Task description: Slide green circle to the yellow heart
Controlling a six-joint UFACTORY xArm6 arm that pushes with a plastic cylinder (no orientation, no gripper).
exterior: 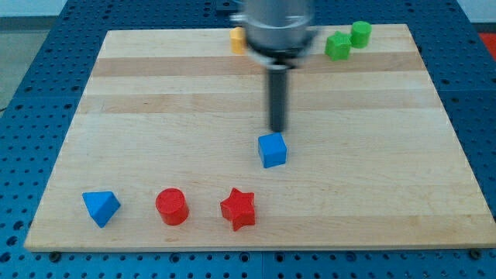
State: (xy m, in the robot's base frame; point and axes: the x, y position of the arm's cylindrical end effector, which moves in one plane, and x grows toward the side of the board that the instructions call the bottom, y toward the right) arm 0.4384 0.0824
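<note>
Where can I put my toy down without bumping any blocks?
The view's right side, between the blue cube and the board's edge, is bare. So is the left middle, above the blue triangle. The top gets crowded near the green blocks, and the bottom by the red star.

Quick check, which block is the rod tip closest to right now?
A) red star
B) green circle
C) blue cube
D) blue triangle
C: my tip sits just toward the view's top from the blue cube, near the board's middle, while the green circle is far off at the top right and the red star and blue triangle lie along the view's bottom.
</note>
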